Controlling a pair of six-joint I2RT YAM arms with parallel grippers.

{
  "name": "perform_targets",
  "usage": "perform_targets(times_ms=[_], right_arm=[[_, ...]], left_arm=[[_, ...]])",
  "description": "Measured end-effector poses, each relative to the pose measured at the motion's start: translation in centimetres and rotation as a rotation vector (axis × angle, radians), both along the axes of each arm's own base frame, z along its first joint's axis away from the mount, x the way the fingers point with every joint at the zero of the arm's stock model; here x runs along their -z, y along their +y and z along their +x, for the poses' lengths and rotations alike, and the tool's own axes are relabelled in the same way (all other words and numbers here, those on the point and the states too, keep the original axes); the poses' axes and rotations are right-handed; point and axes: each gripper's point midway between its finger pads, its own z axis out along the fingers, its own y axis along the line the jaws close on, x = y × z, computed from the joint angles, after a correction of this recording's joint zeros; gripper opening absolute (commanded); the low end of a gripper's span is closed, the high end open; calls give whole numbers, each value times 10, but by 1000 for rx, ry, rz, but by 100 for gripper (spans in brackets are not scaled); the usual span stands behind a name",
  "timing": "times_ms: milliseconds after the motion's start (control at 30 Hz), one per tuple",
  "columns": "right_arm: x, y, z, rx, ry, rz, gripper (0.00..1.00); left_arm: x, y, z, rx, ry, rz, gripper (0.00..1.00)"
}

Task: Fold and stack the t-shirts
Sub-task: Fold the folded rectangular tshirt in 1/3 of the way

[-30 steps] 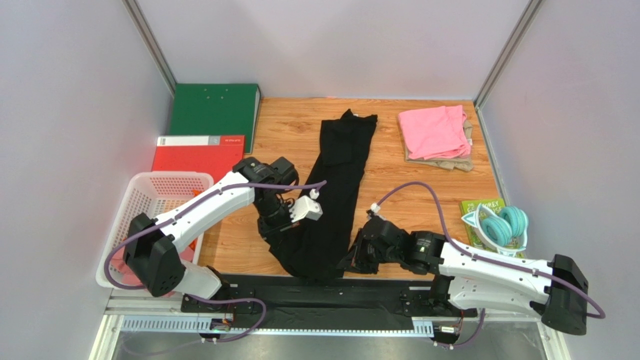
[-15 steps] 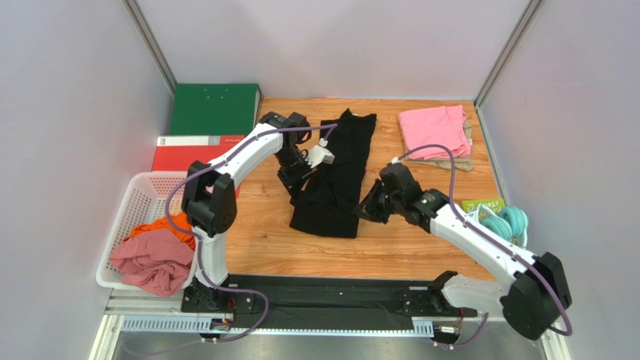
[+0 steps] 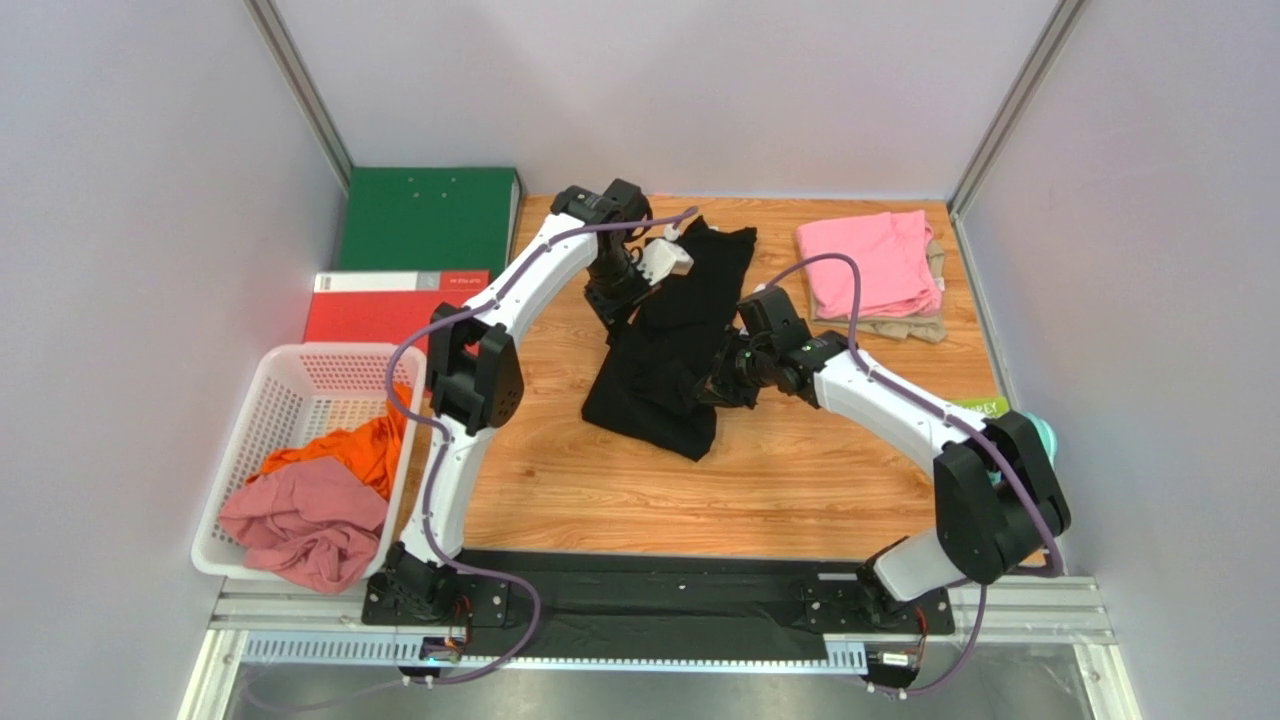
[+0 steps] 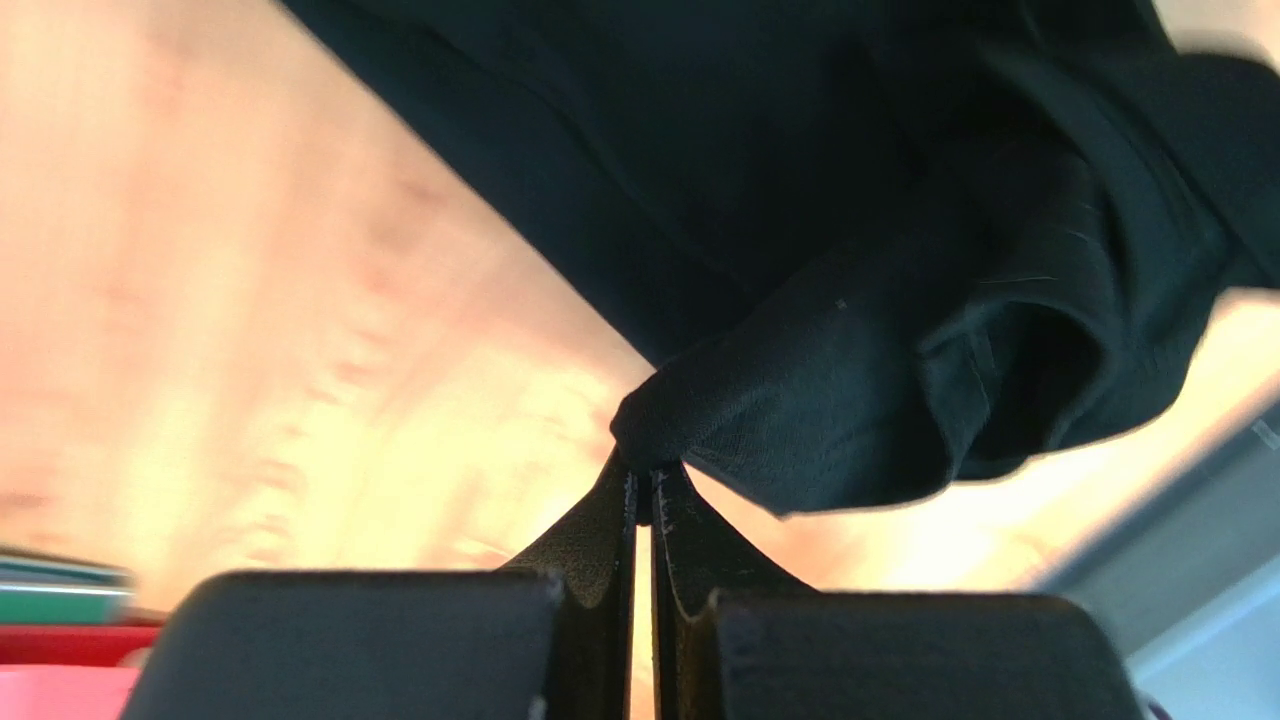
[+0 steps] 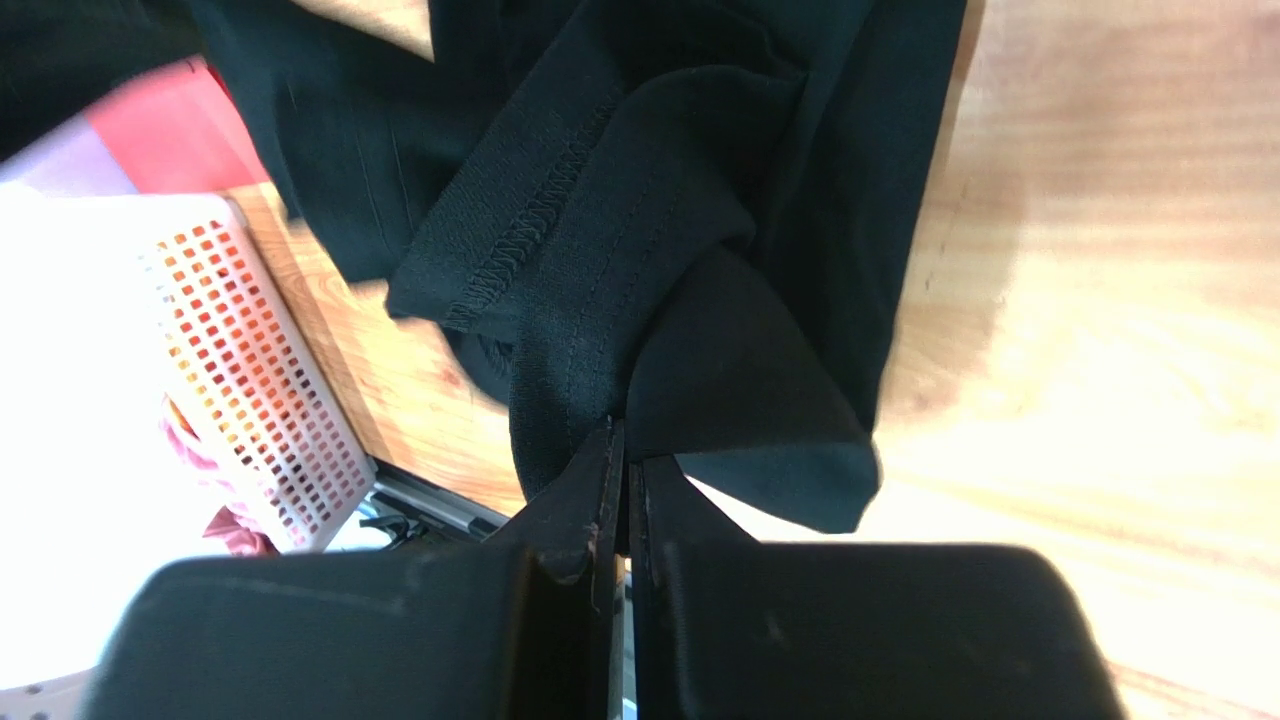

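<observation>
We hold the black t-shirt (image 3: 661,375) at upper centre of the frame, partly doubled on the bench (image 3: 631,488). Our left end effector (image 4: 643,488) and right end effector (image 5: 619,450) each pinch a cloth edge. A thin pinch could slip, letting the fold land crooked.

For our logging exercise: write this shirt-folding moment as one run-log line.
phase: folding | left jaws: shut on black t-shirt | right jaws: shut on it too | stack: pink t-shirt over beige t-shirt
</observation>
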Motion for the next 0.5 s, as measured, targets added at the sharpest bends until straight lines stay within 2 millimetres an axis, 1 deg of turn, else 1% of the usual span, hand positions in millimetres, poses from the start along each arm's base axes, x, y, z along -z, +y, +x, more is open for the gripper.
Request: perform_targets(times_ms=[67,100,133,167,200,267,300,333,367,400,500], right_arm=[[1,0,6,-1,-2,0,1],[1,-1,9,1,-6,-2,5],[0,-2,13,5,-12,-3,8],[-2,-5,16,10,-18,-4,13],[-3,-7,21,17,-26,-6,21],[-4,-14,33,32,-38,-13,29],[-4,-17,41,41,-45,-19,41],[-2,-20,48,47,-45,-28,46],[0,-21,55,53,-44,-34,51],[4,-22,63,52,-40,-45,58],[17,-20,93,41,-25,-77,61]], left_arm=[[2,-3,18,-10,-41,0,0],[6,-2,22,-13,-47,7,1],[10,0,24,-18,-44,17,7],[15,2,25,-22,-38,26,8],[21,4,25,-27,-26,39,9],[33,11,23,-37,2,66,13],[38,15,21,-43,18,79,19],[42,18,21,-49,28,88,31],[44,20,21,-55,34,93,36],[45,22,22,-62,36,98,37],[43,26,29,-81,14,111,45]])
